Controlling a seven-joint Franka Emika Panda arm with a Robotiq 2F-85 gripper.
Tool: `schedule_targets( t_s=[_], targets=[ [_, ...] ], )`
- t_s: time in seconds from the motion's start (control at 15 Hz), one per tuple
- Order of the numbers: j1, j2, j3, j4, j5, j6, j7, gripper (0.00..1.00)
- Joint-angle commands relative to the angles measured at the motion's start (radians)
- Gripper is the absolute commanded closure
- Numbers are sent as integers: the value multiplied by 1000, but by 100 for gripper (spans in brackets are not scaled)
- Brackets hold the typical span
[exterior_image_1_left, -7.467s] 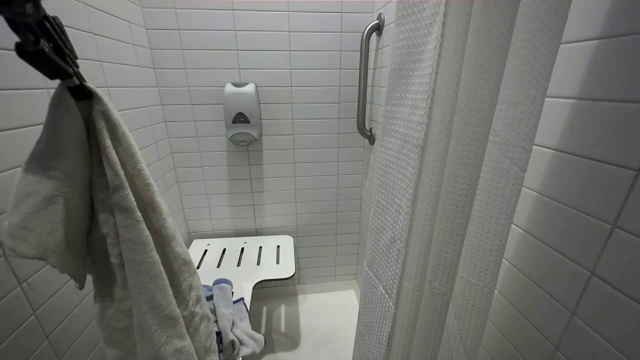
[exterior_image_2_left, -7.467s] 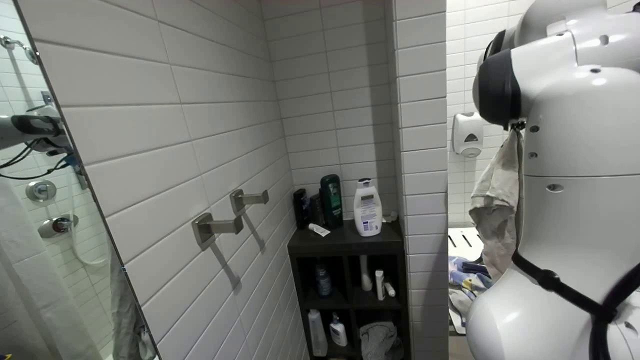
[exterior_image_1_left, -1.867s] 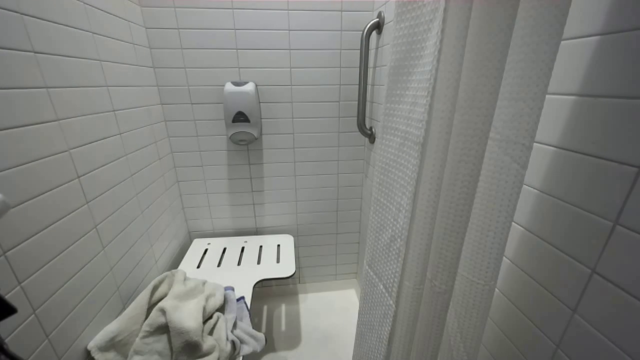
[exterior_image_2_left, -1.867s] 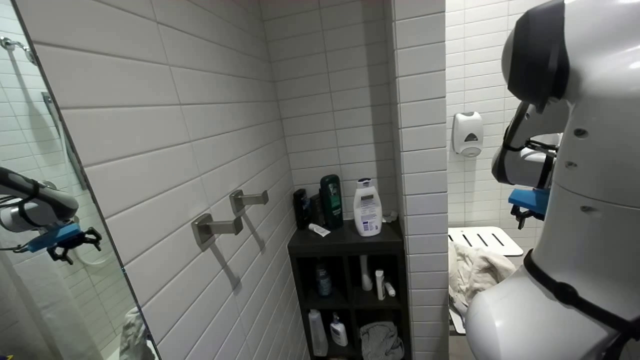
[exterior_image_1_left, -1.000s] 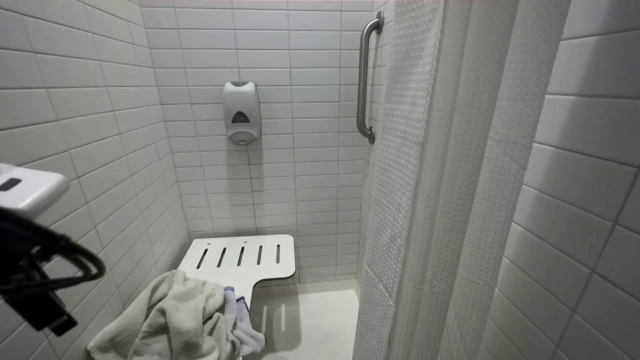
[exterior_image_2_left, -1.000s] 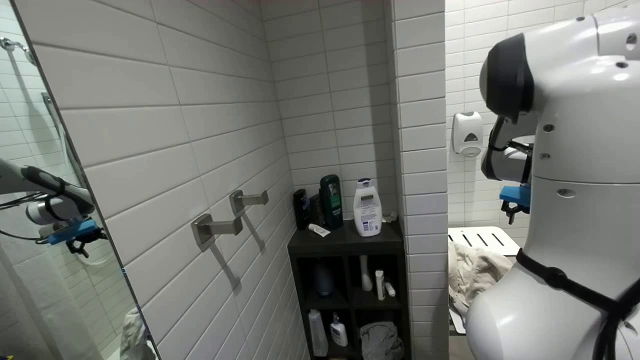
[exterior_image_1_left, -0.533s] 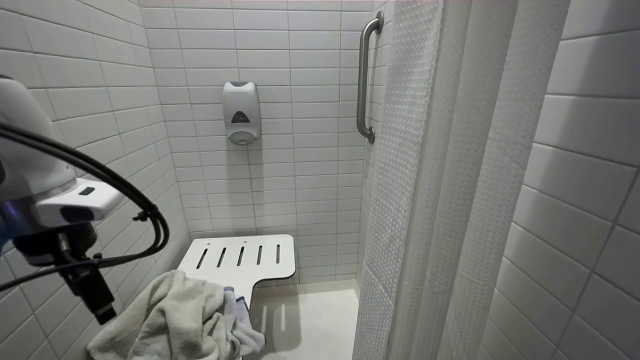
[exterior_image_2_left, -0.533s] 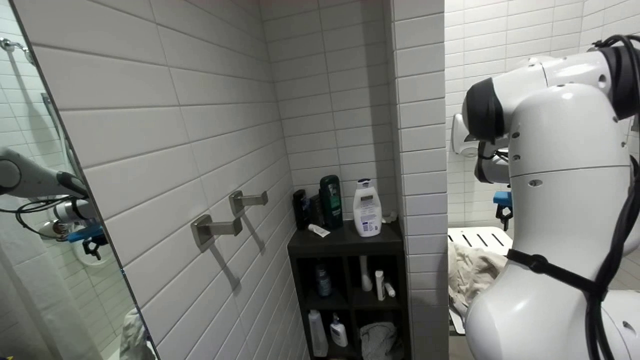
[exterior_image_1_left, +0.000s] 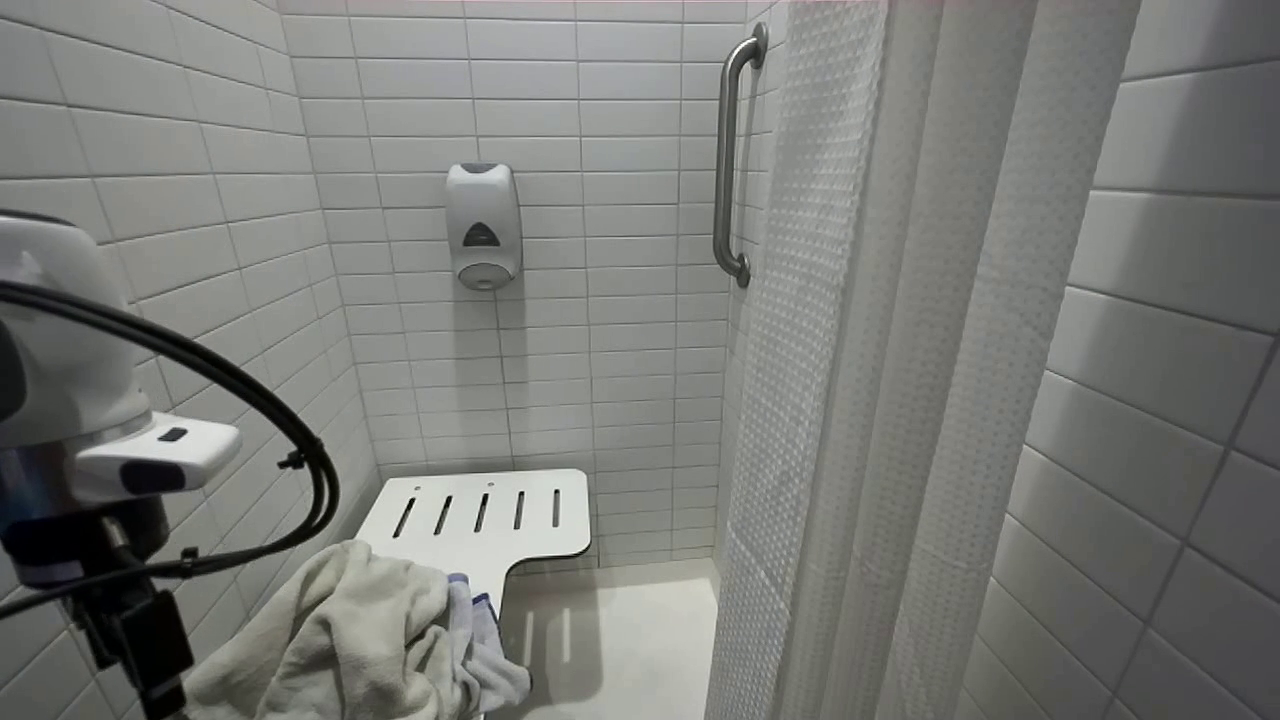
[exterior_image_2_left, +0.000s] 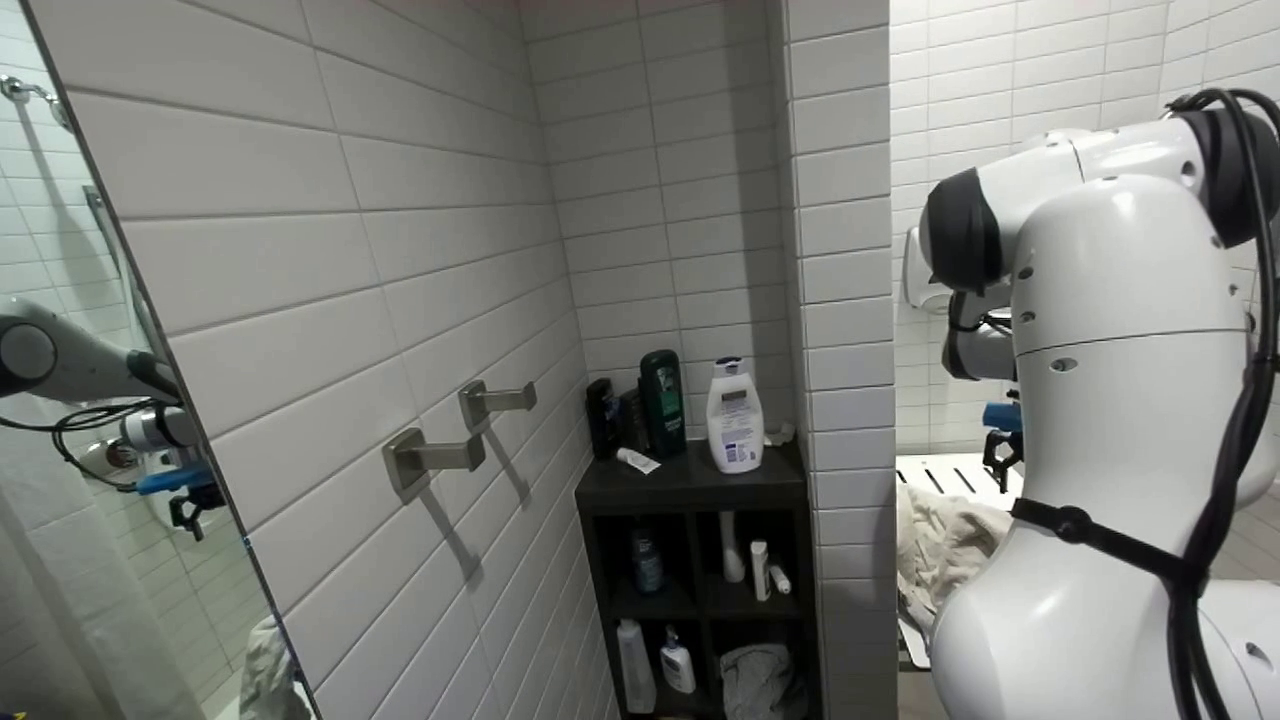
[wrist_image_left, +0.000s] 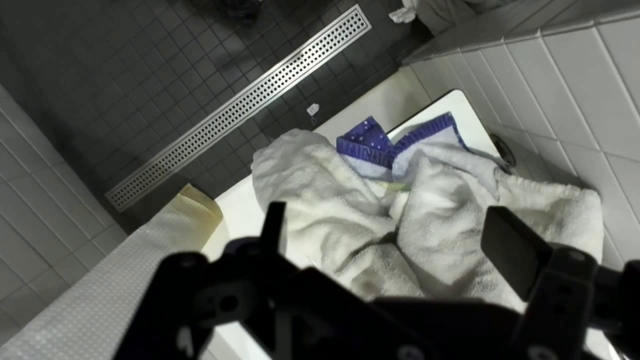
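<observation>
Hangs with the claw (wrist_image_left: 385, 225) spread wide above a crumpled cream towel (wrist_image_left: 445, 235), dark fingers (wrist_image_left: 512, 255) well apart to left and right of the middle folds in the wrist view; not touching, well clear. In both exterior views, towel heaped on the near part of a white slotted shower seat; partly covered by it in the wrist view, a blue-edged cloth (wrist_image_left: 430, 142). Beyond, on the far tiled wall (exterior_image_1_left: 640, 350), a white dispenser (exterior_image_1_left: 485, 230); to the right of that, an upright steel grab bar (exterior_image_1_left: 731, 160), and nearer, a pale curtain (exterior_image_1_left: 900, 400). Farther off in the wrist view, slanting across a dark tiled floor (wrist_image_left: 150, 75), a perforated metal drain (wrist_image_left: 240, 105), with a small white scrap (wrist_image_left: 313, 109) nearby. In an exterior view, left of the white arm (exterior_image_2_left: 1120, 400), a dark shelf (exterior_image_2_left: 690, 490) bearing a green bottle (exterior_image_2_left: 662, 400), a white bottle (exterior_image_2_left: 735, 420) and a small tube (exterior_image_2_left: 638, 460) lying flat; in a lower right compartment, a crumpled grey cloth (exterior_image_2_left: 757, 680). On the side wall (exterior_image_2_left: 280, 270) to the left, two square metal hooks (exterior_image_2_left: 450, 455), then a tall mirror (exterior_image_2_left: 70, 250) with part of the arm reflected.
</observation>
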Motion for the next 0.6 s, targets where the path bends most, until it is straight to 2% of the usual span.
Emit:
schedule_targets(
  t_s=[0.0, 0.53],
  targets=[
    [-20, 49, 29, -28, 18, 39, -80, 0],
    [-56, 159, 55, -64, 31, 110, -141, 0]
  ],
)
